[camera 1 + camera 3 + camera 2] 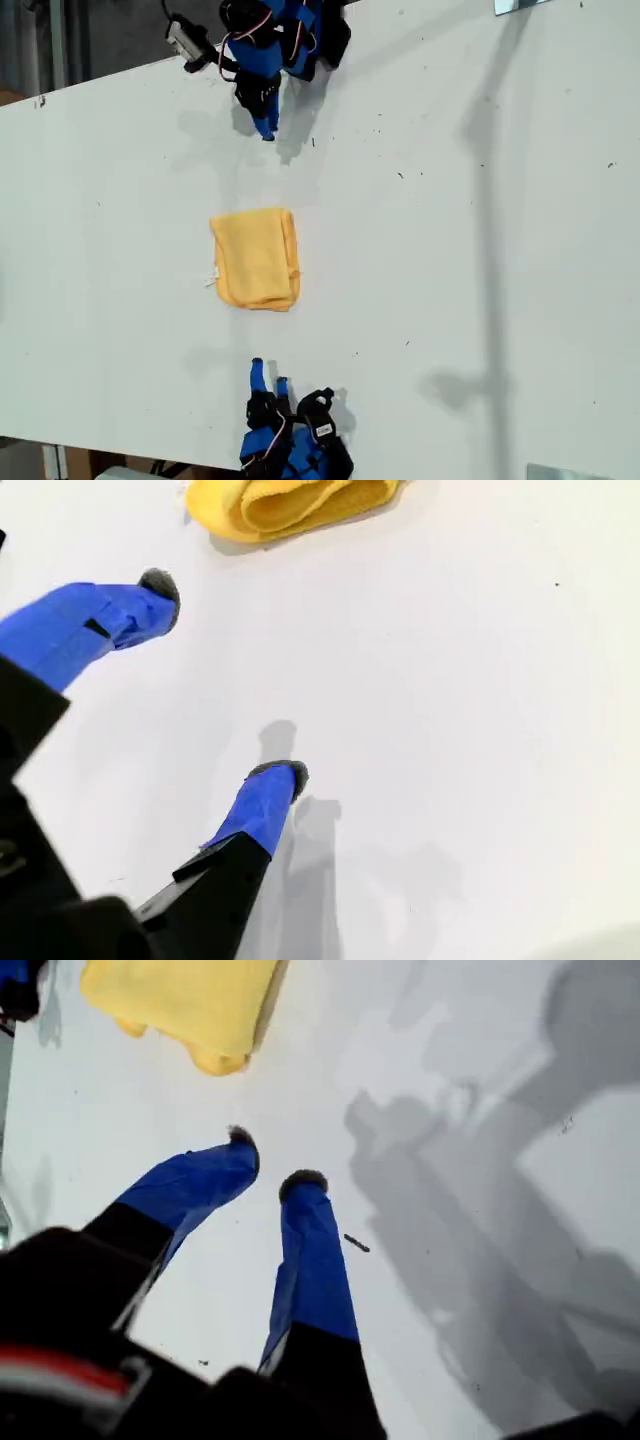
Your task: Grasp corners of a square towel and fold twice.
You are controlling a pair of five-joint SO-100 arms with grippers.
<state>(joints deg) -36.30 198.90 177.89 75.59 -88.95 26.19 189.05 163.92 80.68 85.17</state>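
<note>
Towel [256, 258] lies folded, compact, between my grippers, clear of both. First gripper [272, 1165] slightly parted, empty; second gripper [220, 675] wide, empty.

The towel [256, 258] lies folded (yellow-orange, layered edges showing), flat, small white tag [212, 277] out.

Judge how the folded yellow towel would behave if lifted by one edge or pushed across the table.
The towel would probably droop and unfold, since its layers curl loosely in the second wrist view. It looks light. Pushed, it would likely bunch rather than slide flat.
</note>
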